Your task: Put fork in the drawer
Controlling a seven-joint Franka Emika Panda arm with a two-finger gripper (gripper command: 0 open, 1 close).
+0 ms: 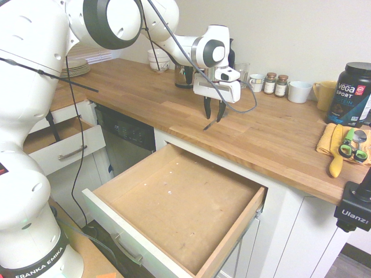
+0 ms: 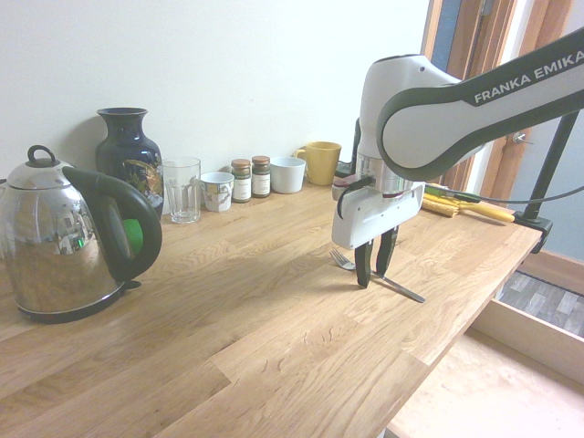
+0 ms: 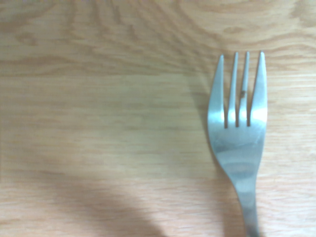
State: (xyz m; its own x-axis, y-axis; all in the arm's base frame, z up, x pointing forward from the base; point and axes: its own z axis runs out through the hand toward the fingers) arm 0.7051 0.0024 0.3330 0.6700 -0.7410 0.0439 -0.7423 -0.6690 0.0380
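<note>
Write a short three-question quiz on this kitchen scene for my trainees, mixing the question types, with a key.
1. True or false: the fork already lies inside the large open drawer.
2. The tool points: A) straight down B) sideways C) upward.
3. Which object stands beside the kettle, in front of the wall?

Key
1. False: it lies on the wooden countertop, the tool's fingers on either side of its handle.
2. A.
3. The dark blue vase.

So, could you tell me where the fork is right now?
The fork lies flat on the wooden countertop, between the gripper's fingers, behind the open drawer.
</note>
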